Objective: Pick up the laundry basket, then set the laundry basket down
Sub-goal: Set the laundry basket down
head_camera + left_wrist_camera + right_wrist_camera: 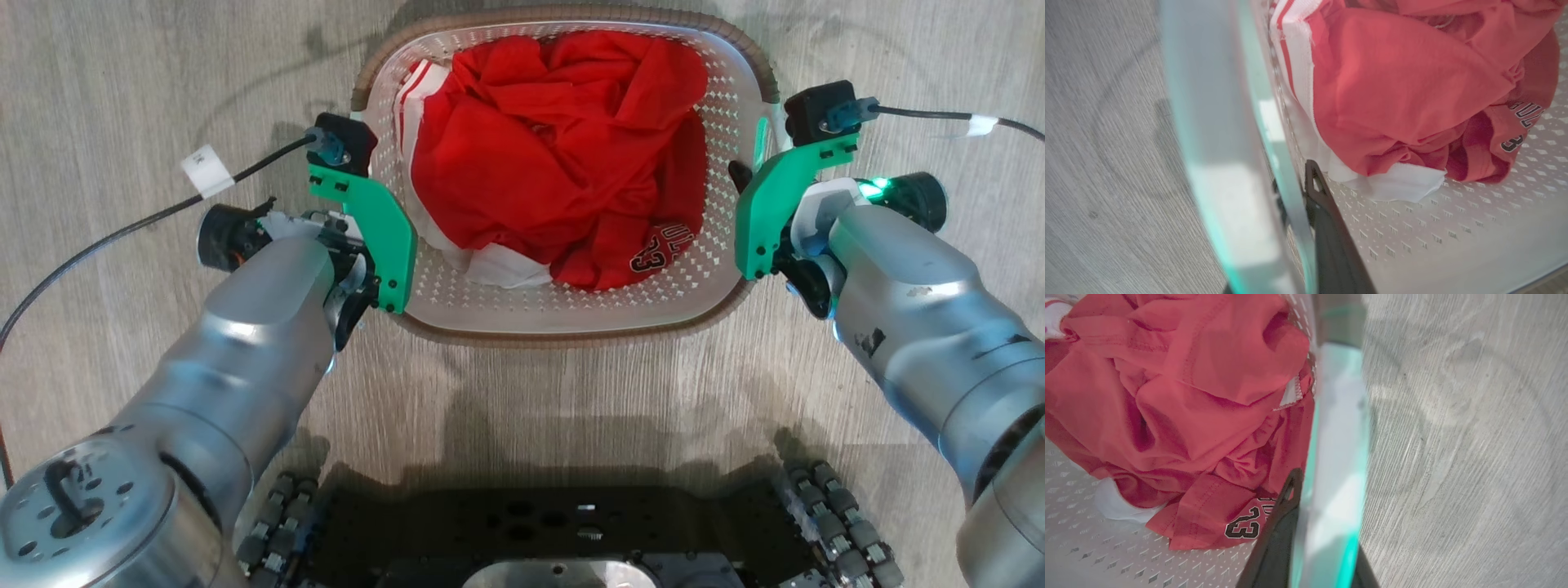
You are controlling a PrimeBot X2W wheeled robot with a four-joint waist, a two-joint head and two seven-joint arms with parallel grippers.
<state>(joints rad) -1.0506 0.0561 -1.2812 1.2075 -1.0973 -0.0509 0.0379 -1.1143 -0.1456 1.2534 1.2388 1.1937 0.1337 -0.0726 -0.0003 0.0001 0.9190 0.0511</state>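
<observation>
The laundry basket (563, 320), white and perforated with a brown woven rim, sits between my two arms in the head view, holding red clothes (555, 155). My left gripper (377, 241) clamps the left side handle (1229, 163); one dark finger (1331, 237) presses inside the basket wall (1453, 232), and the other is hidden behind the handle. My right gripper (755, 216) is shut on the right handle (1339, 437) in the same way, with its inner finger (1278, 539) against the basket's inside (1106, 547). Shadows on the floor suggest the basket hangs slightly above it.
Grey wood-look floor (122, 73) surrounds the basket on all sides. My dark wheeled base (555, 531) is across a stretch of floor from the basket's near rim. Black cables (122, 229) trail from both wrists across the floor.
</observation>
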